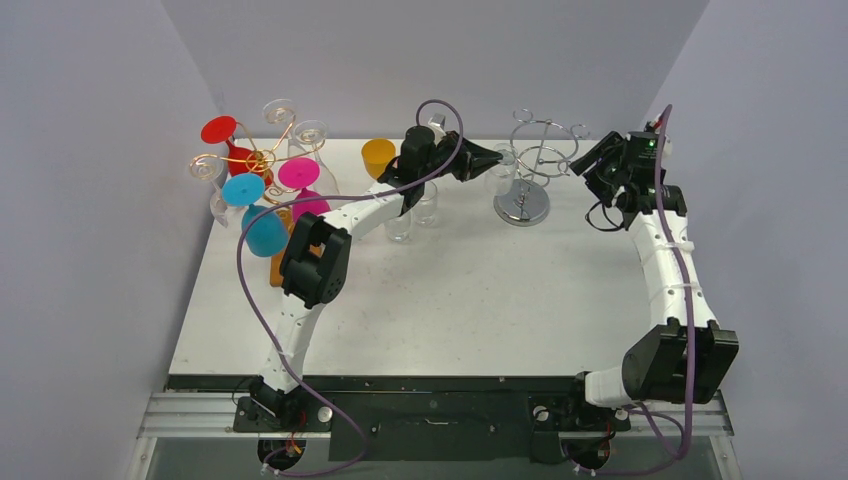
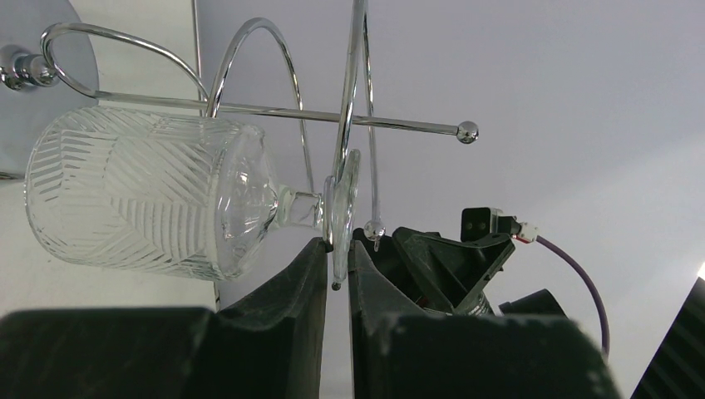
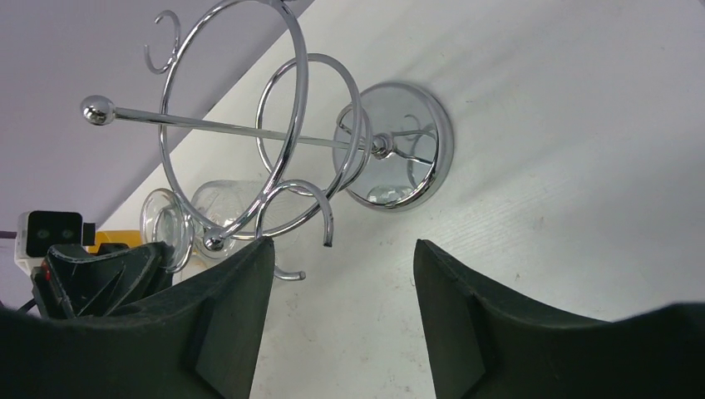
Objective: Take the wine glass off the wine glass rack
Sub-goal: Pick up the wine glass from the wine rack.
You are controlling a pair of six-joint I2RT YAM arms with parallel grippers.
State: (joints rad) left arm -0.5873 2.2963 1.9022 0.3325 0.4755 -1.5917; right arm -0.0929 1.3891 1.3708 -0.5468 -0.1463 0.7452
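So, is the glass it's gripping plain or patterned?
Clear glass with herringbone ridges; left wrist view shows it best.

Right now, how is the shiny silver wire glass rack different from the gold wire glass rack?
The shiny silver wire rack holds one clear ribbed wine glass; the gold wire rack holds several glasses, some red, blue and pink. The left hand grips the silver rack's glass by its foot; no hand touches the gold rack. Both are wire racks hanging glasses upside down.
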